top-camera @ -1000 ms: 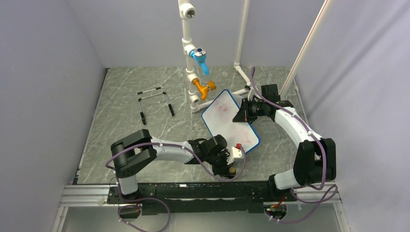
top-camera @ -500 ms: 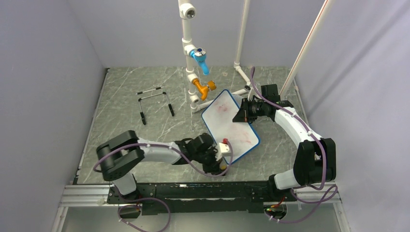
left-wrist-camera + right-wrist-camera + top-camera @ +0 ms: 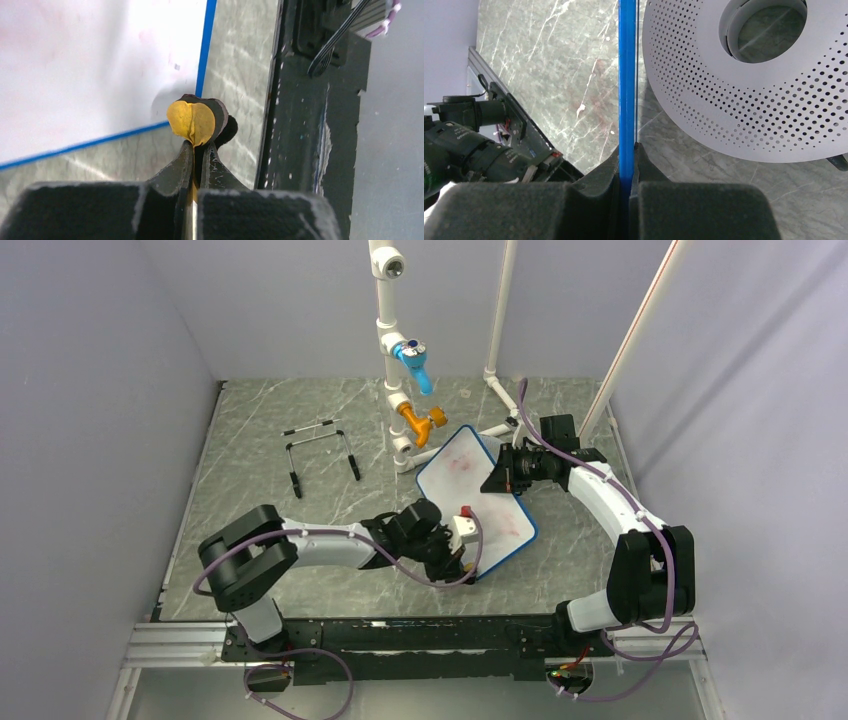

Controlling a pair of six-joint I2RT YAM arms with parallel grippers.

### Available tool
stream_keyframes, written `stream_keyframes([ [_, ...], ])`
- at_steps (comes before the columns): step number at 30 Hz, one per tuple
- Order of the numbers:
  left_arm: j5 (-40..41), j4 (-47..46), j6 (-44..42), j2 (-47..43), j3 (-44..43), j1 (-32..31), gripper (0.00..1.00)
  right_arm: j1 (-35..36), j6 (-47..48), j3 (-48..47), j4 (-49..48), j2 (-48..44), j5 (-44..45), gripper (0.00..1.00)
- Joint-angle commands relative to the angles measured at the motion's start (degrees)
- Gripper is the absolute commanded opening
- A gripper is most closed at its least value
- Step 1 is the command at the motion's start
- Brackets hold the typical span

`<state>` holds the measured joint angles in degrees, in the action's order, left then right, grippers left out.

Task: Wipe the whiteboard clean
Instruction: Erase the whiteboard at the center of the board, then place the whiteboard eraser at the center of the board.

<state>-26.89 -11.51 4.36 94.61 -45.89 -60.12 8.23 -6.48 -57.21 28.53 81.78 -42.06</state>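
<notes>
Here, one whiteboard (image 3: 477,492) is pinched by the right hand (image 3: 503,480); the left hand (image 3: 199,145) pinches one yellow pad (image 3: 192,121).

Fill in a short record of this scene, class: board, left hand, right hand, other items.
board: whiteboard with blue frame, faint pink smears, lying at an angle on the table
left hand: left hand shut on a yellow pad, at the board's near corner
right hand: right hand shut on the board's blue edge
other items: wire stand, white pipes with blue and orange valves, grey perforated disc
</notes>
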Motion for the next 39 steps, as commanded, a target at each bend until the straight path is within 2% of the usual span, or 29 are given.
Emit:
stream_keyframes([
  [1, -3.7, -0.5, 0.0, 3.3, -5.9, -1.6, 0.00, -0.3, 0.0, -0.1, -3.8, -1.1, -2.3, 0.00],
  [14, -6.3, 4.1, -0.4, 11.4, -7.5, -1.7, 0.00, -0.7, -0.5, -0.1, -4.2, -1.7, -3.9, 0.00],
  [25, -3.8, 2.5, 2.4, 13.4, -5.0, 3.2, 0.00, -1.0, -0.4, 0.1, -4.3, -2.2, -5.7, 0.00],
  [30, -7.6, -0.3, 0.4, 6.6, -0.5, 2.3, 0.00, -1.0, -0.3, 0.1, -4.3, -2.2, -5.4, 0.00],
  [35, -6.7, -0.3, -0.6, 0.0, 1.5, 1.8, 0.00, -1.0, -0.2, 0.2, -4.3, -1.9, -5.4, 0.00],
  [39, -4.2, 0.3, -1.0, -0.5, -0.5, 1.8, 0.00, -1.0, -0.2, 0.3, -4.4, -1.9, -5.4, 0.00],
])
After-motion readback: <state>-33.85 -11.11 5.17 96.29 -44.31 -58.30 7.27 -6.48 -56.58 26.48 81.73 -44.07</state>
